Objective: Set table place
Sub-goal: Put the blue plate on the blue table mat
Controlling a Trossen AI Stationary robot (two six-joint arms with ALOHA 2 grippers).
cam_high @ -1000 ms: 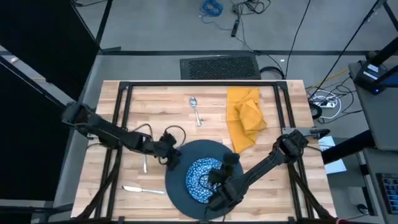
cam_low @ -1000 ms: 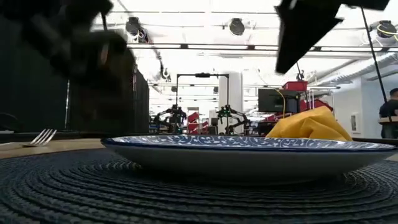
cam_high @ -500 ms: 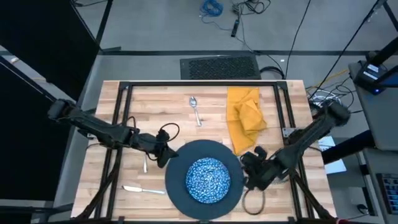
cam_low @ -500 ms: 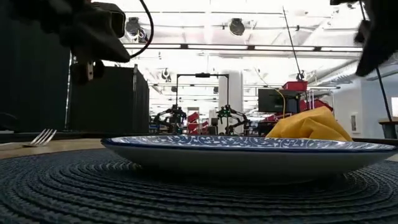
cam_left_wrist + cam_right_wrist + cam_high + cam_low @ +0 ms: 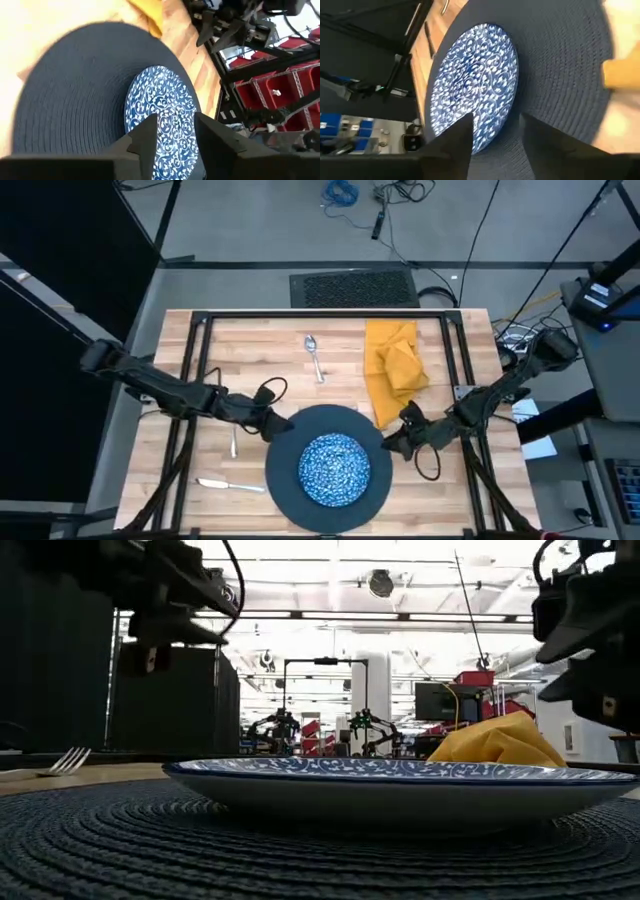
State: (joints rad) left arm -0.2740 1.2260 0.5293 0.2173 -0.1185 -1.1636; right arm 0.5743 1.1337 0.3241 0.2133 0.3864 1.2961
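1. From above, the blue patterned plate (image 5: 334, 469) sits centred on a dark round mat (image 5: 285, 480); the left gripper (image 5: 276, 423) hovers at the mat's left edge and the right gripper (image 5: 392, 442) at its right edge, both with fingers apart and empty.
2. The high view shows the fork (image 5: 233, 442), knife (image 5: 229, 484) and spoon (image 5: 314, 356); the yellow napkin (image 5: 394, 373) lies crumpled beside the mat.
3. The low view shows shelving beyond the wooden table (image 5: 255, 348).
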